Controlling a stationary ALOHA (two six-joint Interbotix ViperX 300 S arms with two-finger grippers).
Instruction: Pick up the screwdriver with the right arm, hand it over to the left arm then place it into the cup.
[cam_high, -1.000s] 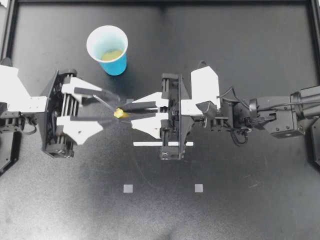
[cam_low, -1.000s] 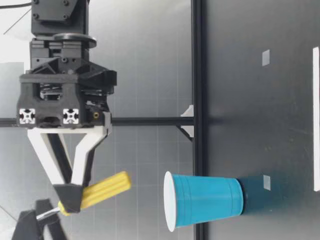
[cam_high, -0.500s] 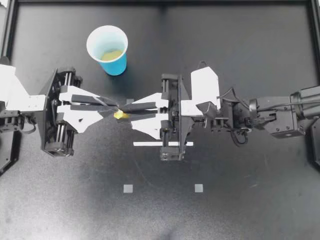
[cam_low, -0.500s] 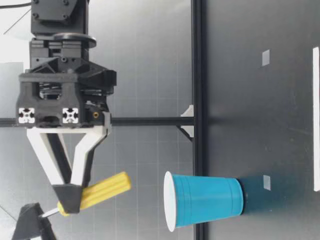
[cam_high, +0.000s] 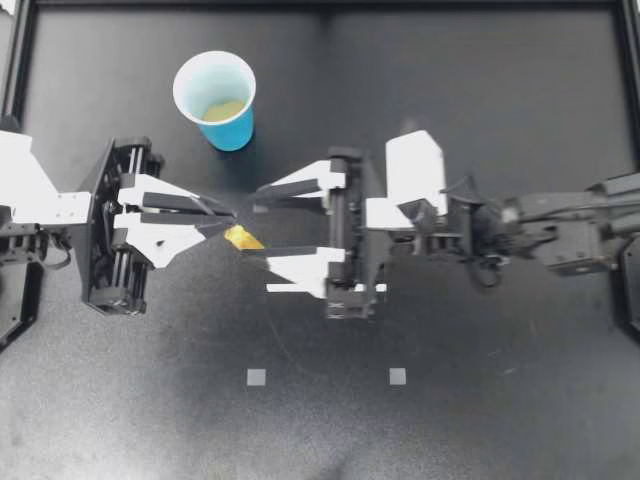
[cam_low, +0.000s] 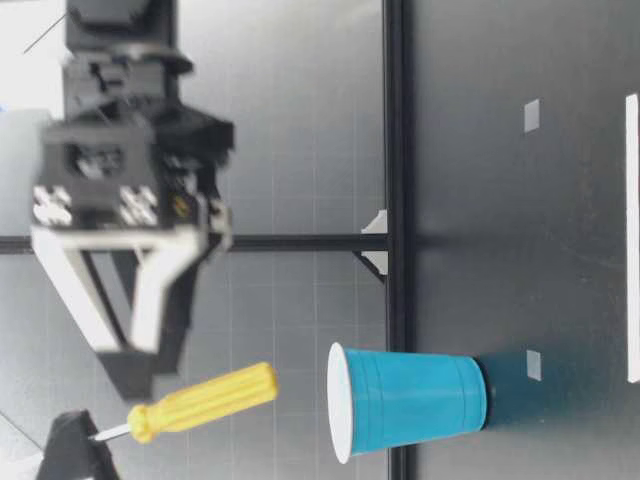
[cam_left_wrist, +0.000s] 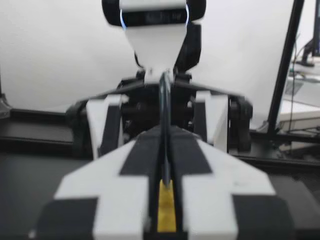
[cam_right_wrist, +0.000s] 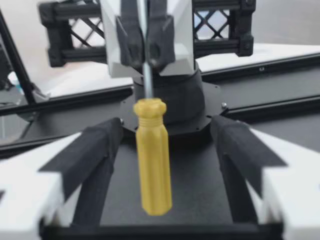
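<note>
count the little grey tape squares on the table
4. Two grey squares lie nearer the low camera than the white strip. Two more lie beyond it, one by the cup; from above both are mostly hidden.

The left gripper (cam_high: 230, 218) and the right gripper (cam_high: 250, 222) are set tip to tip above the table (cam_high: 480, 100), left of its middle. The screwdriver (cam_high: 240, 238) is clamped by its shaft in the left gripper. Its handle hangs tilted inside the right gripper's wide gap, touching neither of the 2 sides. The cup (cam_high: 215, 98) stands upright on the table beside the left gripper, apart from both grippers, with its rim lower than the handle's end.
</note>
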